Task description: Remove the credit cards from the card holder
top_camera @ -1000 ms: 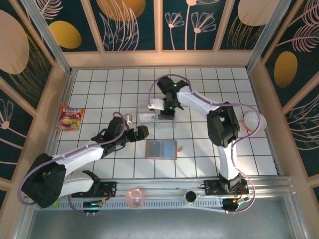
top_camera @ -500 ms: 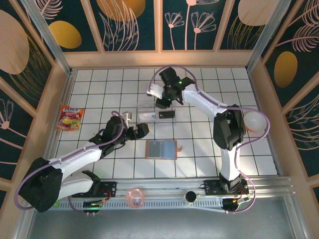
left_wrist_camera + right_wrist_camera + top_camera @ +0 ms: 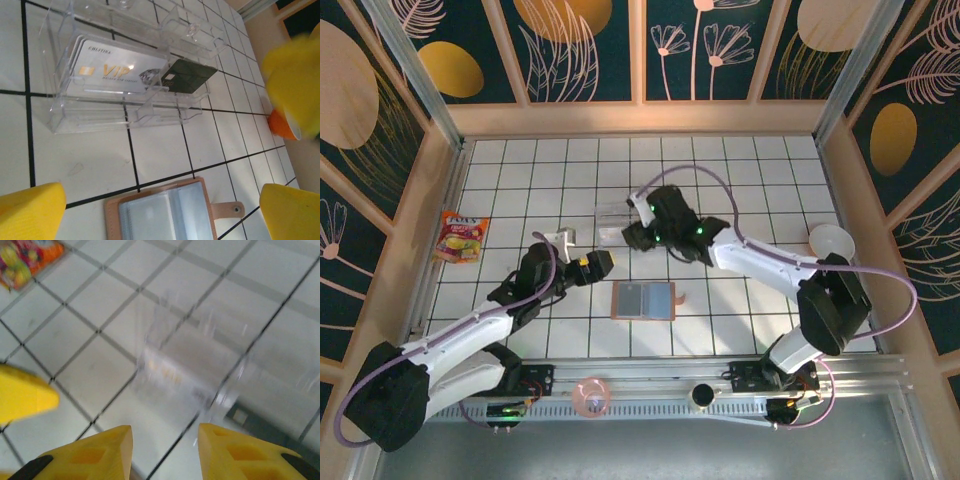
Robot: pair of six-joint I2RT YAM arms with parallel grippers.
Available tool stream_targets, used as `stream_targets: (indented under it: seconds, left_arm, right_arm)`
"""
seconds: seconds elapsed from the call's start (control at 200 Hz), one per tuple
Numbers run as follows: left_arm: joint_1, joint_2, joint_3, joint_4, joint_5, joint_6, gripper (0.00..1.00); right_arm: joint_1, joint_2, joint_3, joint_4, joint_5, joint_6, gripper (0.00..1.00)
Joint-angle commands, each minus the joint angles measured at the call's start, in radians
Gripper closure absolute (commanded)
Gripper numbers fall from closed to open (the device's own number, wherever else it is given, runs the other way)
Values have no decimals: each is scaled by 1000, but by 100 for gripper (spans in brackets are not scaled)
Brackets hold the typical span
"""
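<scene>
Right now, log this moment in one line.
silver card, black card: in clear tray | card holder: open flat | left fingers: open | right fingers: open, near tray

1. Overhead view was bright and even, with soft shadows on the white tiles.
2. Left wrist view was sharp at centre. A glare spot sat on the silver card. The yellow fingers were defocused at 7 and 5 o'clock.
3. Right wrist view was smeared throughout, and the clear tray was barely resolved.

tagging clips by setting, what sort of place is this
Likely a staged robot test cell: a white gridded tabletop, walls of leaf-patterned panels, and the left arm and right arm bolted to a metal rail.
</scene>
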Motion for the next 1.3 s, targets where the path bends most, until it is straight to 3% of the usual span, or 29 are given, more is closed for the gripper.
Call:
stream_targets:
  seconds: [0.0,0.18,0.385,0.56,0.796,0.906,1.061,1.151,1.296]
  left_arm:
    - [7,-22,-45,15,-13,-24,1]
    - [7,-67,-106,30,-21,-49,2]
    - [6,-121,-120,-33,-53,-40,6]
    - [6,-149,-122,-61,-58,-26,7]
    - [6,-142,-125,-63,-48,-17,12]
    - [7,-130,-122,-61,-30,-6,16]
    - [7,-111,-123,-40,10,2,25]
    - [1,-90,-132,-6,43,-7,33]
    - [-44,-41,-132,52,50,-25,55]
  right_arm:
    - [59,-44,-108,-16,65,266,61]
    - [259,-22,-180,-48,177,322,60]
    - [357,129,-89,-119,284,305,60]
    - [400,232,-16,-185,379,304,60]
    - [415,284,-20,-178,339,295,63]
    - [414,298,-40,-161,319,298,76]
    - [404,267,-82,-109,318,298,100]
    - [388,214,-134,-29,302,274,100]
    - [360,99,-243,156,211,237,100]
